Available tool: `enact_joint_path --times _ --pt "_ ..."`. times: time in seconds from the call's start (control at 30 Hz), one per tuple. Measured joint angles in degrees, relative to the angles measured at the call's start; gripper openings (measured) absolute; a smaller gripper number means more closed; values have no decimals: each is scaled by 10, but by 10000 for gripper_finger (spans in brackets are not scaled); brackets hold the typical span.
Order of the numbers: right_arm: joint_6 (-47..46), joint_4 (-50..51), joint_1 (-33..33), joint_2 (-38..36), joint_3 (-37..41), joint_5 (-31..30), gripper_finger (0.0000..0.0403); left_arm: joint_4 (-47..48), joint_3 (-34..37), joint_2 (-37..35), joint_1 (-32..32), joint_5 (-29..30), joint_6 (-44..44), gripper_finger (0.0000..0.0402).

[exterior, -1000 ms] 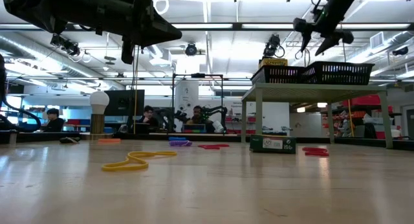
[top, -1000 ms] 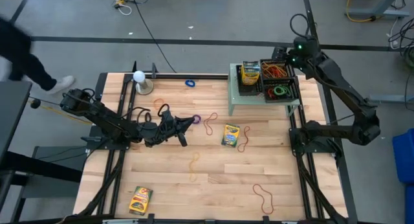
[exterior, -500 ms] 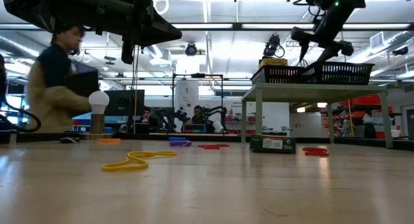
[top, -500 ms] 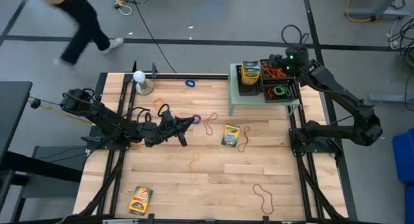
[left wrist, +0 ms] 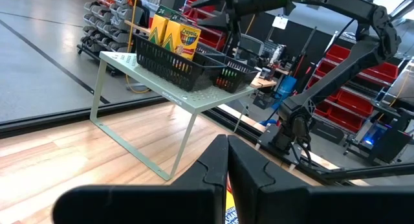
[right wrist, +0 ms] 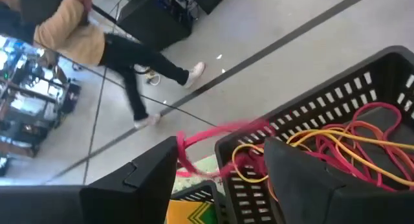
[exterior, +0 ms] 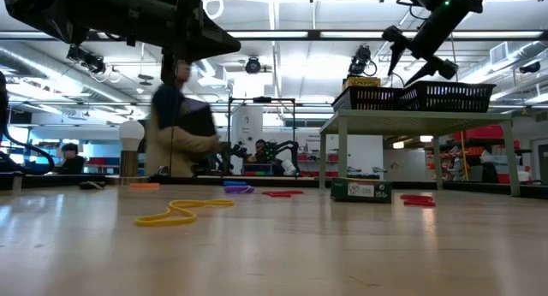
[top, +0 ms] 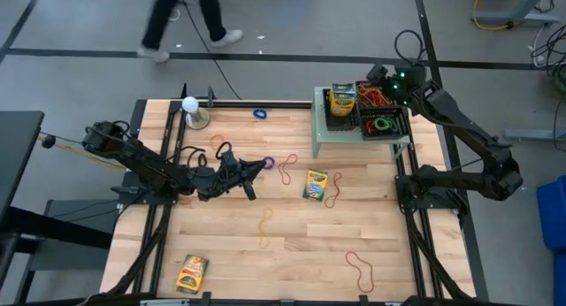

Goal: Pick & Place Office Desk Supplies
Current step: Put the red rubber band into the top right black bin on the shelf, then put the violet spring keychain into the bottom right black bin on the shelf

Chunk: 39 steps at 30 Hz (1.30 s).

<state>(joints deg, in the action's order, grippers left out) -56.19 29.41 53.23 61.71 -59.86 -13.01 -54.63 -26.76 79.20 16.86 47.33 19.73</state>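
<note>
The right gripper (right wrist: pixel 220 179) hangs spread over the basket (right wrist: pixel 362 81) of rubber bands (right wrist: pixel 336 143) on the raised shelf (top: pixel 354 133) — a pink band (right wrist: pixel 213 136) dangles between its fingers at the rim, the basket just beyond. The left gripper (left wrist: pixel 226 166), pressed together, waits mid-table, nearer the purple band (top: pixel 268 162) and crayon box (top: pixel 315 184).

two crayon boxes (top: pixel 316 184) lie on the worktop (top: pixel 230 253), more stand in one basket (top: pixel 340 111); three baskets, two arms, one white ball (top: pixel 189 103).

Wooden table (top: pixel 230 253) carries rubber bands (top: pixel 265 223), crayon boxes (top: pixel 316 184).
</note>
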Motion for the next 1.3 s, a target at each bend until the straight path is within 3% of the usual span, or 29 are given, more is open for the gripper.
enact_joint_path --times 0.33,0.47,0.57,0.67,0.8,0.93,1.13,1.3 --pt "-17 -1 0 0 0 0 281 0 0 0 0 0 0 14" --pt "46 -1 0 0 0 5 289 0 0 0 0 0 0 14" --pt "124 2 0 -2 0 39 273 0 0 0 0 0 0 14" --pt "206 10 -23 -20 0 51 224 0 0 0 0 0 0 14" --pt "299 42 -102 -48 0 13 124 -9 0 0 -1 2 0 14" --pt "345 69 -218 -69 6 -79 23 -9 0 0 -12 5 0 14" --pt "357 6 -402 -104 102 -205 21 -10 0 0 -12 -2 5 14" --pt "372 -67 -528 -112 171 -266 5 -31 0 0 -23 -11 9 14"
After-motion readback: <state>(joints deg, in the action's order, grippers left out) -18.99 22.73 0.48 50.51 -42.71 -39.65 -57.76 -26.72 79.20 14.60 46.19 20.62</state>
